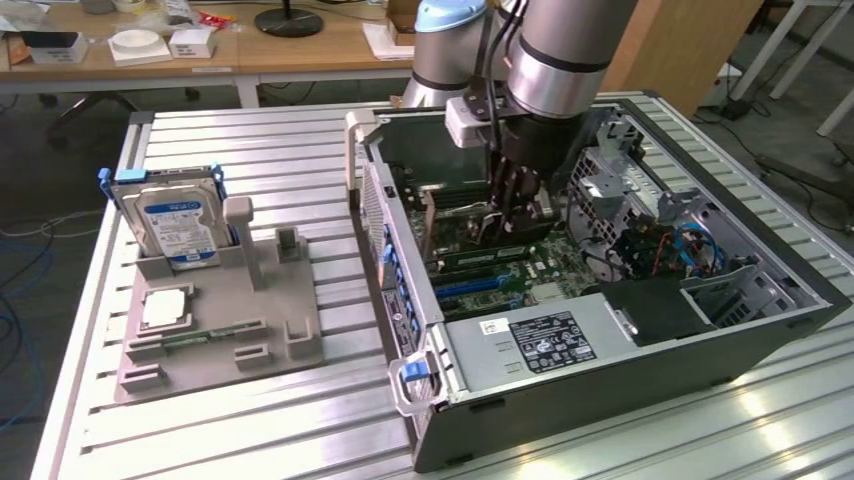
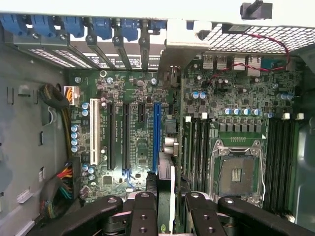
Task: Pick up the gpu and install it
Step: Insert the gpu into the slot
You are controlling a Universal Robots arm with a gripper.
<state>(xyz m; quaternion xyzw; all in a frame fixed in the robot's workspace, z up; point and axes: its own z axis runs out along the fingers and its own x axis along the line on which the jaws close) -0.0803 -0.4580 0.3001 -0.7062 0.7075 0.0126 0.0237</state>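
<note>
Gpu point(image 2: 166, 177) edge-on within the end effector point(image 2: 170, 216) (arm point(image 1: 554, 60) vertical, deep inside case point(image 1: 801, 290))

Tool point(image 2: 166, 209) gripping gpu point(image 2: 166, 147) edge-on above the green motherboard point(image 2: 138, 123).

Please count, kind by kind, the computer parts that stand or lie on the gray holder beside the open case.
Hard drive: 1
Processor chip: 1
Memory stick: 1
Total: 3
</note>
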